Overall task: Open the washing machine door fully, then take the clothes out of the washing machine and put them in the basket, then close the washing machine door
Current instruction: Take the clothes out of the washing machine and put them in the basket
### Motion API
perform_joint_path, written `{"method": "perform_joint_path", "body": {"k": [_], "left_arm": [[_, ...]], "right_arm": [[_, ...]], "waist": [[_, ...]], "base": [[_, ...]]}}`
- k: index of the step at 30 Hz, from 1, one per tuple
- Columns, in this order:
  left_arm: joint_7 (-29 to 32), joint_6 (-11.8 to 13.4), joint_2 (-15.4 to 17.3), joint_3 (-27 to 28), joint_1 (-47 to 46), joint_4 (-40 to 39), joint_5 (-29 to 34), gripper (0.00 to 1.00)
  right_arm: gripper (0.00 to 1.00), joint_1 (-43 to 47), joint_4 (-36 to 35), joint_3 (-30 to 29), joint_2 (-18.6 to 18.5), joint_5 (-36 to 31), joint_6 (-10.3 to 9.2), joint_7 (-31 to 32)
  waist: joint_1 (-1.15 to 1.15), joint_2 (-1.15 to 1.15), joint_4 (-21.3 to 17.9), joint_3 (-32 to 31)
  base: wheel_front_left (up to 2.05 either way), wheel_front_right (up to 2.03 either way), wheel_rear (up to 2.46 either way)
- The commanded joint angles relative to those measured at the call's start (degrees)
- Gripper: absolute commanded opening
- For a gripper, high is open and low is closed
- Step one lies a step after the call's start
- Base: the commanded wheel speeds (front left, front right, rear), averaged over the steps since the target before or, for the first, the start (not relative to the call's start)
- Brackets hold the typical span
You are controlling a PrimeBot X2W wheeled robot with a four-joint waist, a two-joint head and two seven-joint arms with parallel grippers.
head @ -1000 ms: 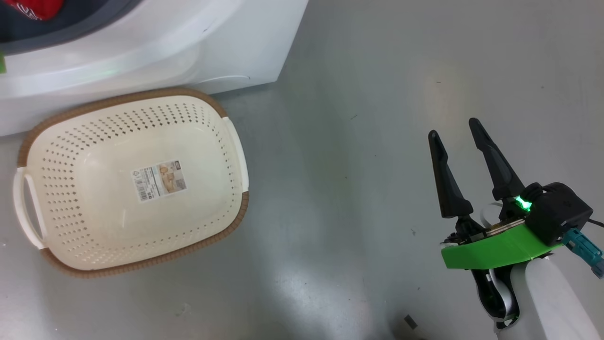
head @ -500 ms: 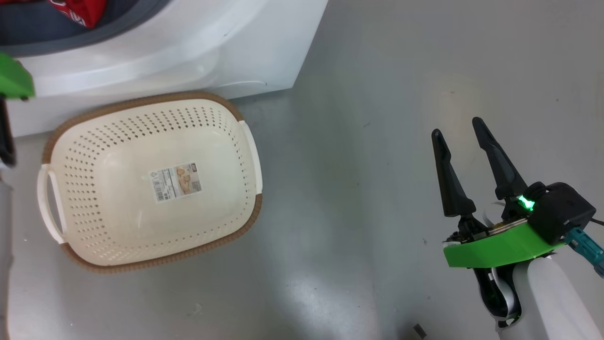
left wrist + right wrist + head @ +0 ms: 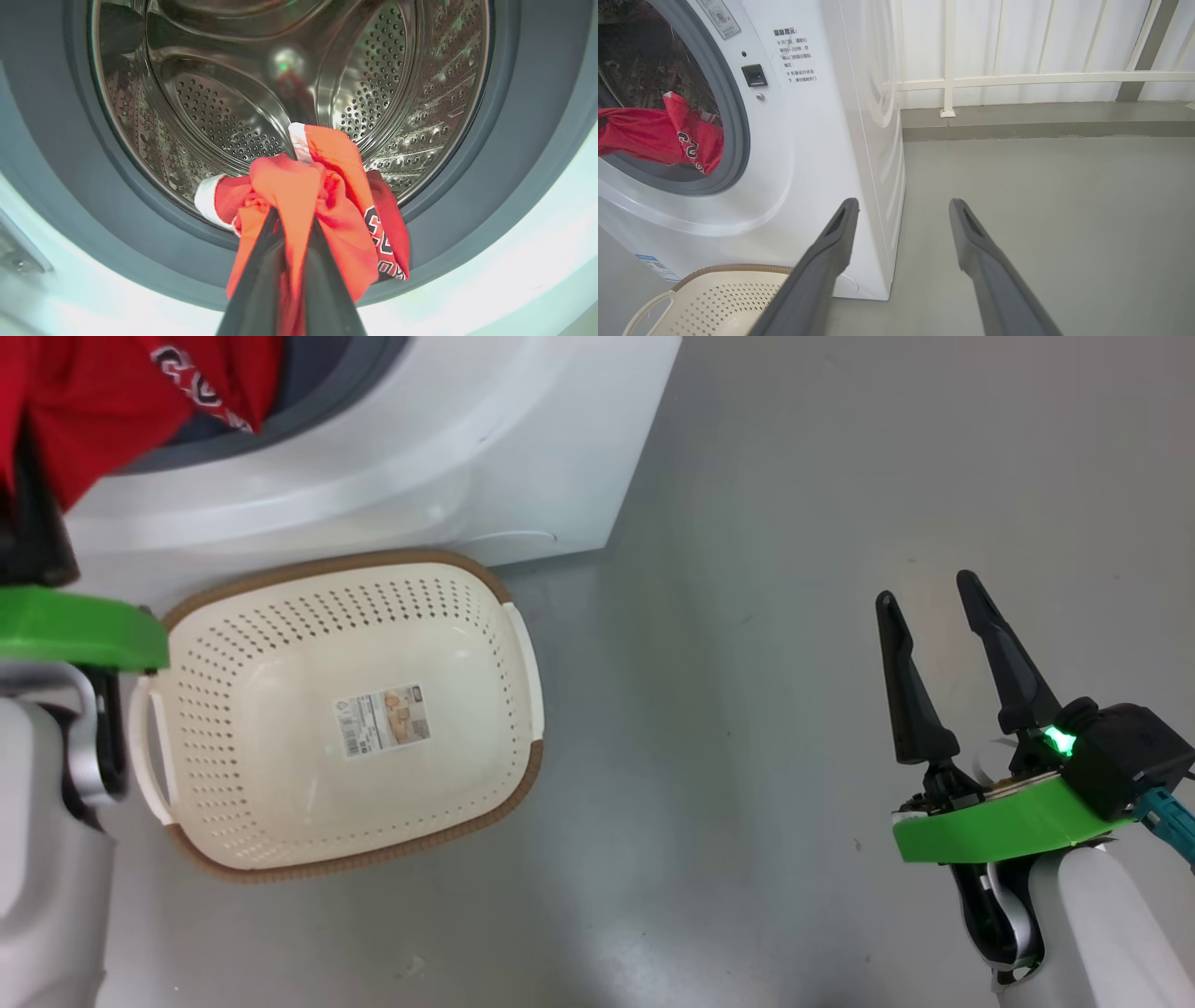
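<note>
Head view: the clothes (image 3: 103, 401) hang at the upper left against the front of the washing machine (image 3: 448, 448), with the basket (image 3: 373, 558) just below them on the floor (image 3: 728, 756). The right gripper (image 3: 924, 590) sits lower right, fingers spread on nothing, with open floor around it. Left wrist view: the left gripper (image 3: 292, 224) is clamped on a bunched fold of the clothes at centre, before the drum (image 3: 224, 107) mouth. They look light, soft and floppy, so a bunched-middle hold suits, though trailing ends could snag the gasket (image 3: 514, 140). Right wrist view: the clothes lie across the opening, upper left, hem over the grey ring.
</note>
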Motion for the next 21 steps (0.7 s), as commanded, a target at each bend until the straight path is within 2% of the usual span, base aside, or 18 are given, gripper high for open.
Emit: {"method": "perform_joint_path", "body": {"k": [1,21], "left_arm": [[-0.7,0.8,1.9,2.2,2.1,-3.3,-0.3,0.00],[-0.3,2.5,-3.2,0.0,18.6,-17.1,-0.8,0.00]], "right_arm": [[1.00,1.2,-1.1,0.7,-0.4,-0.4,0.29,-0.4],[1.00,6.1,-0.9,-1.2,-0.4,-1.0,0.29,-0.4]], "waist": [[0.00,0.00,0.8,-1.2],[0.00,0.00,4.6,-11.8]], "base": [[0.00,0.00,0.00],[0.00,0.00,0.00]]}}
